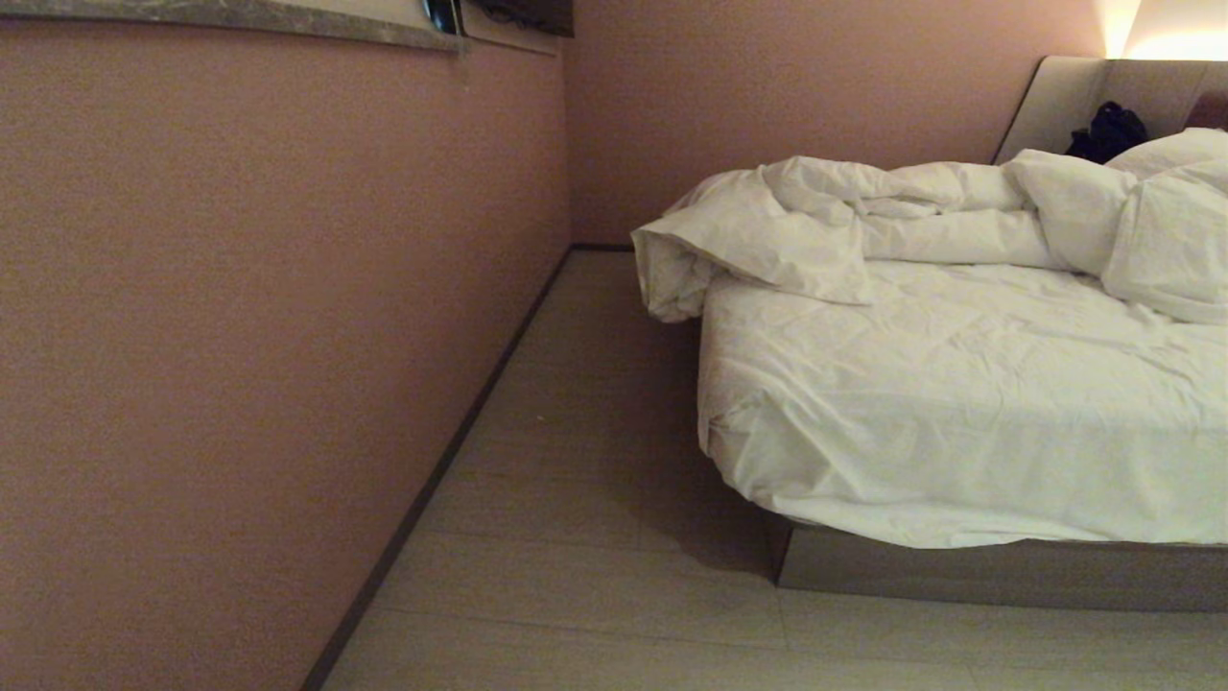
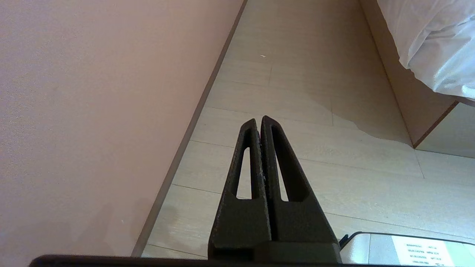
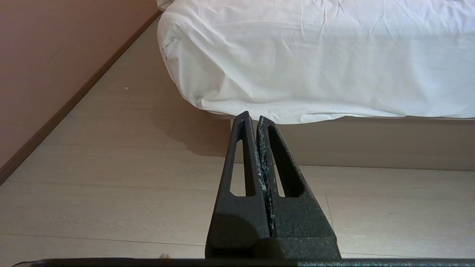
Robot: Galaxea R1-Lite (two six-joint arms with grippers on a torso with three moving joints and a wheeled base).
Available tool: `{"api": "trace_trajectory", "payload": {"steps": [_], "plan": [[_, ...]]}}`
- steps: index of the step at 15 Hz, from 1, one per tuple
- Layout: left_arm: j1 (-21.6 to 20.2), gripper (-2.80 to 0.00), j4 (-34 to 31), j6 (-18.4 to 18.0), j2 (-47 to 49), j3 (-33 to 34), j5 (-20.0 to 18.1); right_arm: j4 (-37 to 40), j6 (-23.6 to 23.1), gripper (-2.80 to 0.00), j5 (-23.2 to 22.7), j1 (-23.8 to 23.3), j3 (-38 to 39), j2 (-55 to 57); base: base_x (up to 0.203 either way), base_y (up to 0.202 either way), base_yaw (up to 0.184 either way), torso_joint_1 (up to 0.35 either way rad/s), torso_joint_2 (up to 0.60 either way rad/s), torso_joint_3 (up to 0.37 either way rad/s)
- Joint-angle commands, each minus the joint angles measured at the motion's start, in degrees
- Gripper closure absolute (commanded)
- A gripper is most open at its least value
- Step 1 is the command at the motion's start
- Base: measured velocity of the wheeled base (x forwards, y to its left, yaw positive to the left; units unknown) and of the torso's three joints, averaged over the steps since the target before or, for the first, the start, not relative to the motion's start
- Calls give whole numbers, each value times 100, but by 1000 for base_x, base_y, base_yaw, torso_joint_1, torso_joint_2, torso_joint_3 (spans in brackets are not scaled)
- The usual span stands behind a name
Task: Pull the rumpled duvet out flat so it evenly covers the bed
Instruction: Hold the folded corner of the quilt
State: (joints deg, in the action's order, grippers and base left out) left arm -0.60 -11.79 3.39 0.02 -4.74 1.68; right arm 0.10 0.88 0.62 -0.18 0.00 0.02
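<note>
Approaching is the step in hand: left tool (image 2: 258,119) and right tool (image 3: 252,117) hang low, jaws together, empty. Ahead of the right tool lies the bed (image 1: 959,576); beyond, well apart, the duvet (image 1: 863,226) is bunched toward the headboard. Next: close in, open, grasp an edge. The bed's right side is cut off.
</note>
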Motion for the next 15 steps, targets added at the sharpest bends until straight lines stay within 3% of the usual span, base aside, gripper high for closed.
{"api": "trace_trajectory", "payload": {"steps": [1, 15], "plan": [[-2, 0, -7, -5, -2, 0, -1, -1, 0, 0, -1, 1, 0, -2, 0, 0, 0, 0, 0, 0], [-2, 0, -7, -14, -2, 0, 8, -1, -26, 0, -1, 1, 0, -2, 0, 0, 0, 0, 0, 0]]}}
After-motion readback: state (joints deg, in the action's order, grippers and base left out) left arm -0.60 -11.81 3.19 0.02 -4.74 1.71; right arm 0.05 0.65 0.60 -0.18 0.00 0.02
